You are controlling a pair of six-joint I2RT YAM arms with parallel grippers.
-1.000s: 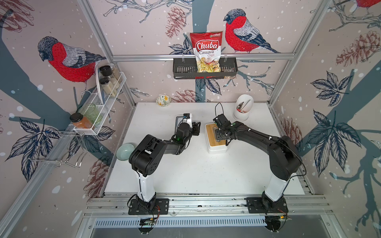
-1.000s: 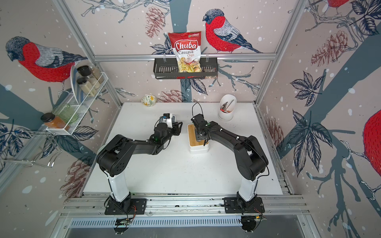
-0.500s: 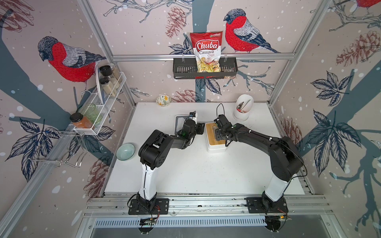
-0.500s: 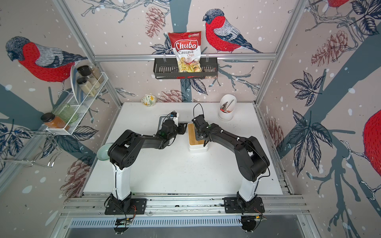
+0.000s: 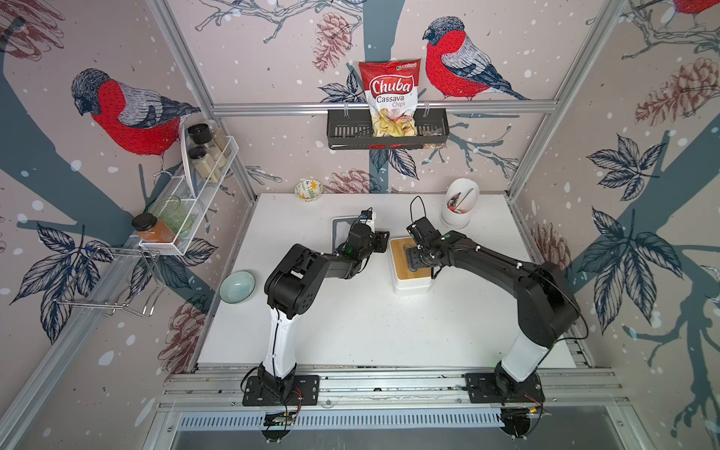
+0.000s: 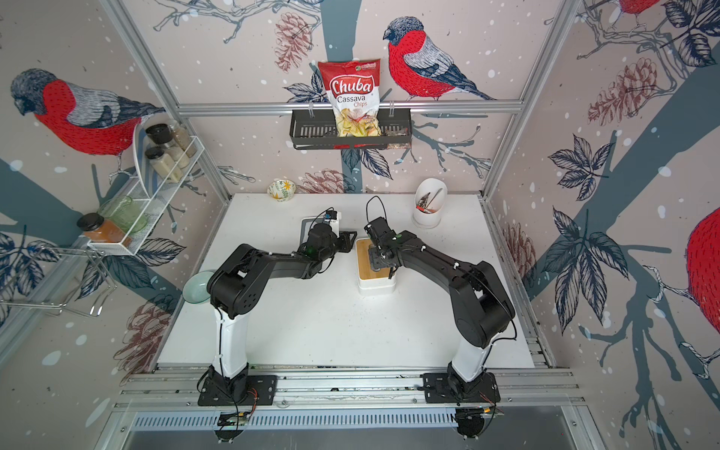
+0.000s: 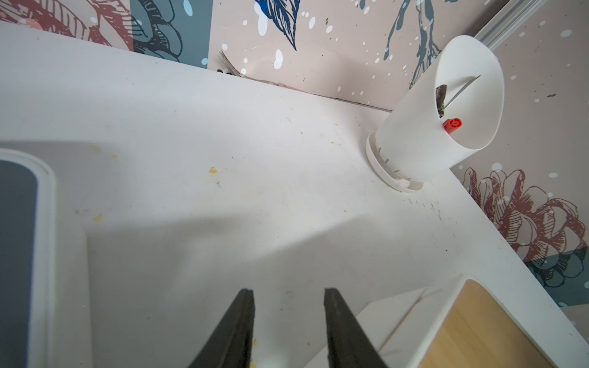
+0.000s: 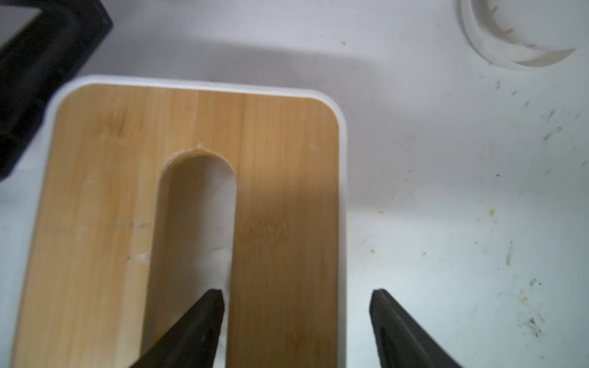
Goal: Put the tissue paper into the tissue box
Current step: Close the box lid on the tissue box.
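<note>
Tissue box (image 5: pixel 398 261), white body with a bamboo lid, sits near the middle of the white table (image 5: pixel 350 323), toward the back. Right arm reaches over it. Right gripper (image 8: pixel 297 294) hangs above the lid with its fingers spread wide and nothing between them: one finger (image 8: pixel 197 325) has its tip at the edge of the long slot, the other is out past the box's long side, over bare table. Cannot tell whether either tip touches the lid. Tissue paper (image 8: pixel 221 223) shows as a pale white surface down inside the slot, below the level of the lid; none sticks up above the wood in the right wrist view. In both top views the gripper body covers most of the slot. Left gripper (image 7: pixel 289 291) hovers over the table just beside the far corner of the box, its fingers parted by a moderate gap with only tabletop between them, gripping nothing. Near it lies a flat white-rimmed slab with a grey face (image 5: pixel 343 228). White utensil holder (image 5: pixel 459 210) stands tilted at the back right, a red-tipped item inside. Teal bowl (image 5: pixel 237 286) sits at the left table edge, and a small flowered bowl (image 5: pixel 309 189) against the back wall. Yellow crumbs (image 7: pixel 213 171) are scattered on the tabletop.
</note>
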